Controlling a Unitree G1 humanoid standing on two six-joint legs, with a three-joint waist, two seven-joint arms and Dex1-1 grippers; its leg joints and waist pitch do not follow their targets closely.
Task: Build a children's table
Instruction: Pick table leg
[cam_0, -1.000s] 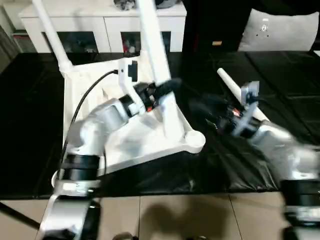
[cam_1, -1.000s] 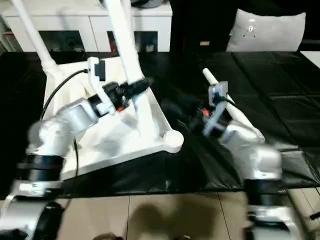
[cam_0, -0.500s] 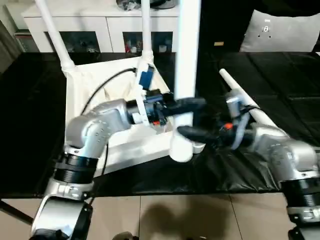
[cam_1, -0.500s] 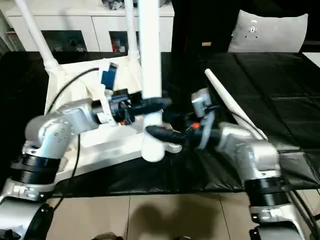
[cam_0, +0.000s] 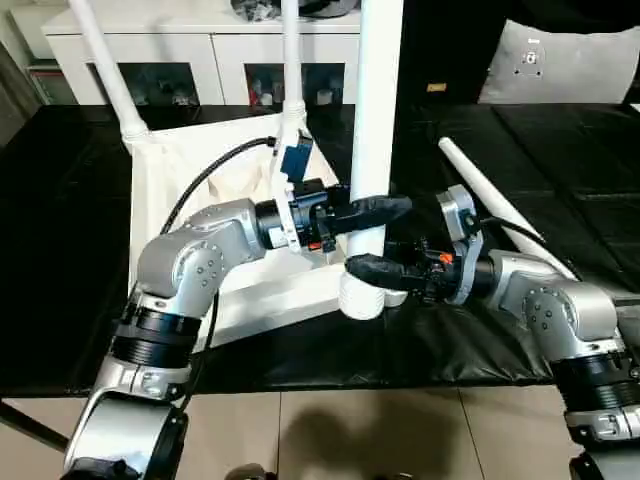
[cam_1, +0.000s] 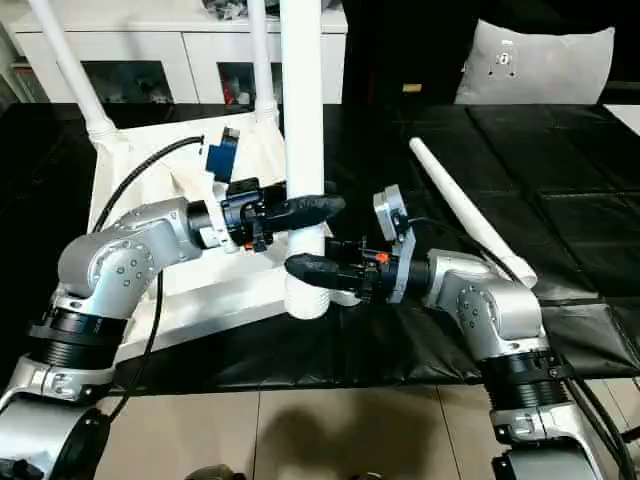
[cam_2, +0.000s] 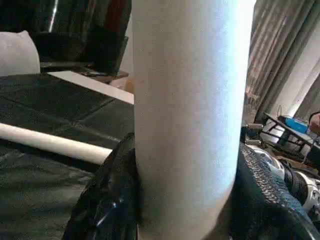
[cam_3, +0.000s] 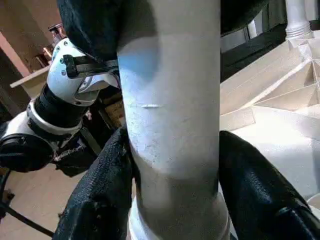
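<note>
The white tabletop (cam_0: 160, 190) lies underside up on the black mat. Two legs stand in its far corners, one leg (cam_0: 100, 60) on the left and another leg (cam_0: 291, 60) on the right. A third leg (cam_0: 376, 110) stands upright, its flared end (cam_0: 360, 297) at the near right corner. My left gripper (cam_0: 382, 213) is shut on it, fingers (cam_2: 105, 200) pressed to both sides. Just below, my right gripper (cam_0: 364, 264) clasps the same leg, fingers (cam_3: 95, 200) against it. A fourth leg (cam_0: 500, 205) lies on the mat to the right.
A white glass-door cabinet (cam_0: 200, 55) stands behind the tabletop, and a grey cushion (cam_0: 560, 60) sits at the back right. The black mat (cam_0: 560, 140) ends at a front edge (cam_0: 330, 380), with tiled floor below.
My left arm swung the held leg from a tilt over the tabletop to upright at the near right corner. The right gripper came in from the right and closed around that leg.
</note>
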